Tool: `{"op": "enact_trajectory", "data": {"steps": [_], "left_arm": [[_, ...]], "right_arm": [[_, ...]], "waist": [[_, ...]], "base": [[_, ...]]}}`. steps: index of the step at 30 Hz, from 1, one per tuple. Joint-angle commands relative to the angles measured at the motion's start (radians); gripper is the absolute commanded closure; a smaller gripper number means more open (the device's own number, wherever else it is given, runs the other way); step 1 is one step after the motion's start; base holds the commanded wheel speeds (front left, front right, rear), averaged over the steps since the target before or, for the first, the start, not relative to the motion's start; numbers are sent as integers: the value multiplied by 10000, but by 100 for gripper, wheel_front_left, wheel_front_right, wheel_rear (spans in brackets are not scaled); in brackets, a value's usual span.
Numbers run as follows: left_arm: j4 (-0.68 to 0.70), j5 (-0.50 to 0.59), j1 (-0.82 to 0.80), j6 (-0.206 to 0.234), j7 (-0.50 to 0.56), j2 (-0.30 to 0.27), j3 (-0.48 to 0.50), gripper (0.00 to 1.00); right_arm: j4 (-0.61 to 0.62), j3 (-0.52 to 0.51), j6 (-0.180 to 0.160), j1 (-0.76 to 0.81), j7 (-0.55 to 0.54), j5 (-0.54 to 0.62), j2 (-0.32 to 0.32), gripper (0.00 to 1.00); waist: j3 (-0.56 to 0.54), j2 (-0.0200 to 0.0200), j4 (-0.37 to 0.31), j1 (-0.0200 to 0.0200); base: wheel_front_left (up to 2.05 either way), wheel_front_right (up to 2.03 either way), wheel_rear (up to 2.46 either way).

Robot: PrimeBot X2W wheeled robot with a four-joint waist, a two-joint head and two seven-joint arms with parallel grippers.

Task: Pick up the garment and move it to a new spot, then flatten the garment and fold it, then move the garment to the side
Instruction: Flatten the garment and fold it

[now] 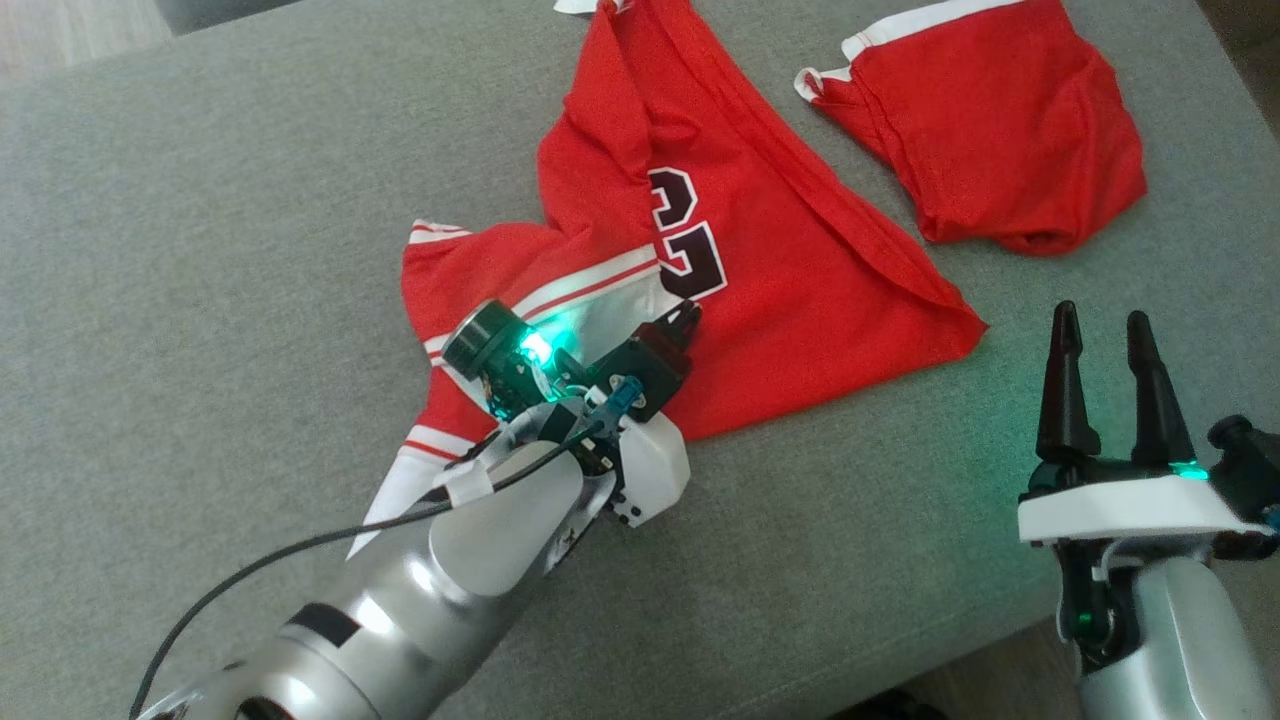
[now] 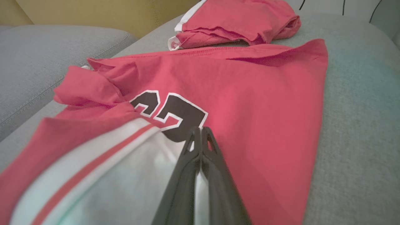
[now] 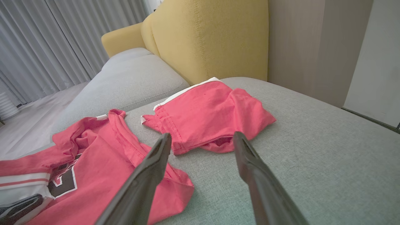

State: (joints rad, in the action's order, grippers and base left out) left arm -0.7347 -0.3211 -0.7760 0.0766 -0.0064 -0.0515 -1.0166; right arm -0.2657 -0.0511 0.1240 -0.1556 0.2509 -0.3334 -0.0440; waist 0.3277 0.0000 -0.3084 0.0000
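1. Noting the left claw point(image 1: 685, 320) first: both dark fingers are pressed together, tips down on the garment point(image 1: 780, 280) where the white side panel meets the dark "23". Whether a pinch of mesh sits between the tips cannot be told.
2. Right claw point(image 1: 1102, 325): fingers spread wide, holding nothing, over the bare grey sofa seat point(image 1: 200, 250). It is well apart from the left claw and near the garment's closest red corner.
3. The garment lies crumpled on the sofa seat, under and beyond the left claw. The white panel and striped trim run back beneath that wrist. The red body fans out ahead and across toward the right claw. A bunched fold rises ahead of the left claw's tips, on their left.
4. Handling, as judged: thin mesh, light and limp with no stiffness. A single pinch would likely lift a peak and leave the rest dragging. Layers may slide over each other. Not fragile, though mesh could snag on a fingertip.
5. Hold, as judged: a doubled hem or the trim gives more bite than flat middle cloth. The near corner suits the right claw.
6. Farther: the other red cloth piece point(image 1: 1000, 130), white-edged, lies beyond the right claw, with a strip of seat between it and the garment. Leave it.
7. Farthest: the yellow backrest point(image 3: 206, 37).
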Motion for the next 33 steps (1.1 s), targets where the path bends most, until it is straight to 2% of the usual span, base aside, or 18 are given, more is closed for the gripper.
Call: {"op": "enact_trajectory", "data": {"steps": [1,8,12,16,23,30,33], "left_arm": [[345,-91,-499,89,-125,12,115,100],[463,-396,-776,157,-332,12,33,100],[620,-536,-1420,-135,-253,-245,260,100],[875,-485,-2523,-739,183,-1074,415,100],[678,-73,-4553,-1813,1257,-2913,190,100],[-64,-122,-6253,-2060,1801,-4378,-254,100],[-321,-171,-6874,-2067,2046,-4864,-1012,100]], "right_arm": [[234,142,67,-127,108,80,-62,0],[124,55,67,-114,108,168,-62,0],[61,-2,67,-75,109,190,-62,0],[-67,96,67,-64,109,139,-62,0],[-187,464,67,-197,109,-116,-62,0],[-130,870,67,-394,109,-420,-62,0],[-70,1024,67,-482,109,-508,-62,0]], "waist": [[-64,0,61,0],[-380,0,291,0],[-584,0,468,0],[-729,0,525,0],[-569,0,198,0],[-75,0,-304,0],[169,0,-492,0]], "base": [[0,0,0],[0,0,0],[0,0,0],[0,0,0],[0,0,0],[0,0,0],[0,0,0]]}}
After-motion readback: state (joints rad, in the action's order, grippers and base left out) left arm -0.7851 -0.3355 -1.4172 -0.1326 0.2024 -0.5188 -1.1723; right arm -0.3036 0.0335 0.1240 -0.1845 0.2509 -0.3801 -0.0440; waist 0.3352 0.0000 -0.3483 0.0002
